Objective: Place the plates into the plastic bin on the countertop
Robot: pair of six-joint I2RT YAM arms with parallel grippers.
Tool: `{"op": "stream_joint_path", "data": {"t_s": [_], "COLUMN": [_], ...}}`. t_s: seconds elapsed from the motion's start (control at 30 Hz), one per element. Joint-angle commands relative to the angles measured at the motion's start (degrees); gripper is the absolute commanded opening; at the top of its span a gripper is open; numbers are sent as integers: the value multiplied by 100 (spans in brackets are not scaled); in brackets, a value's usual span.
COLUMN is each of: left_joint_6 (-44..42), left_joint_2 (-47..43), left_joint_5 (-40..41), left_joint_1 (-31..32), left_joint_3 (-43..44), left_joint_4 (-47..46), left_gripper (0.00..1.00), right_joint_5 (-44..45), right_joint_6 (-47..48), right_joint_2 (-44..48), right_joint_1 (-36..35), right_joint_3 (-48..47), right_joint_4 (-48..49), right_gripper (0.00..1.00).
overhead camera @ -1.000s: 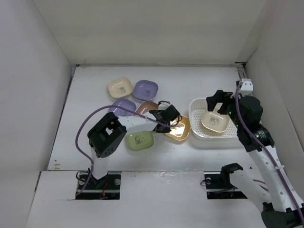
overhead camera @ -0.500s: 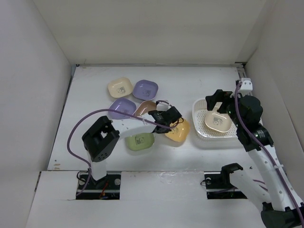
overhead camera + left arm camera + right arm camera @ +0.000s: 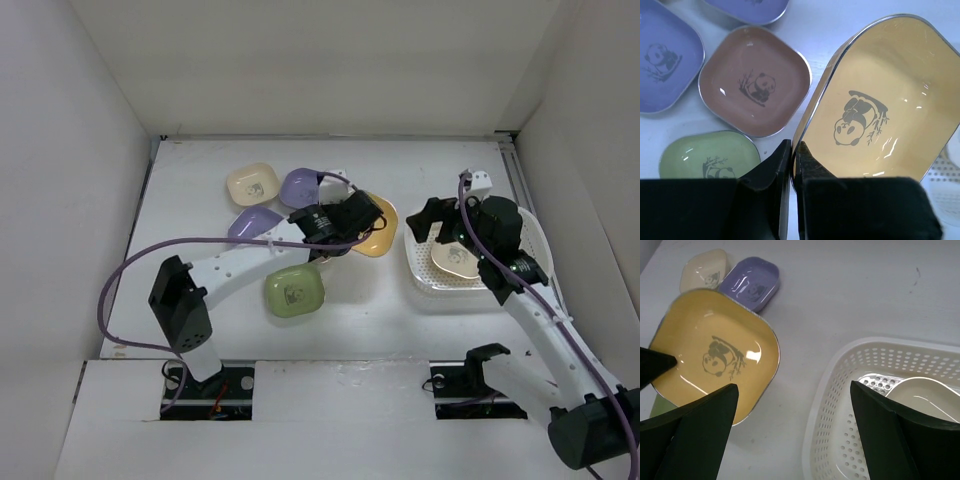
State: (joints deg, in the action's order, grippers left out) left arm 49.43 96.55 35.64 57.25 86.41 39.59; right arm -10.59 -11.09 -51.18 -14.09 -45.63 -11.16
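My left gripper (image 3: 358,222) is shut on the rim of the yellow plate (image 3: 380,226) and holds it tilted above the countertop (image 3: 200,260), left of the plastic bin (image 3: 425,285). The left wrist view shows the jaws (image 3: 794,145) pinching the yellow plate's (image 3: 880,110) edge. My right gripper (image 3: 437,225) is open and empty over the bin's left end; its wrist view (image 3: 793,387) shows the yellow plate (image 3: 715,360) to the left and the bin (image 3: 840,390) to the right. A cream plate (image 3: 458,260) lies in the bin.
On the countertop lie a cream plate (image 3: 251,183), two purple plates (image 3: 303,186) (image 3: 250,222) and a green plate (image 3: 294,292). A pink-brown plate (image 3: 755,80) lies under my left arm. White walls enclose the surface on three sides.
My left gripper has lifted the yellow plate off the countertop and carried it back and up. My right gripper has moved left, to the bin's left end.
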Motion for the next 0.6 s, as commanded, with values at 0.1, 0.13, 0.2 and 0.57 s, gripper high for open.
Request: {"op": "stream_joint_path", "data": {"t_s": [0.1, 0.13, 0.2, 0.57], "left_joint_6": [-354, -546, -619, -997], "left_joint_2": [-645, -707, -786, -1174], "left_joint_5": [251, 146, -109, -979], "left_joint_1": [-4, -4, -4, -4], "left_joint_3": [517, 517, 517, 201], "left_joint_4": [-153, -441, -628, -1506], "left_gripper": [0, 0, 0, 0], "right_joint_5": [-452, -540, -750, -593], "right_joint_6": [-349, -445, -560, -964], "right_joint_2": [-94, -146, -208, -437], "right_joint_1": [-173, -173, -226, -402], "right_joint_3": [132, 133, 185, 238], "right_joint_4": [668, 772, 939, 1274], "right_gripper": [97, 97, 96, 38]}}
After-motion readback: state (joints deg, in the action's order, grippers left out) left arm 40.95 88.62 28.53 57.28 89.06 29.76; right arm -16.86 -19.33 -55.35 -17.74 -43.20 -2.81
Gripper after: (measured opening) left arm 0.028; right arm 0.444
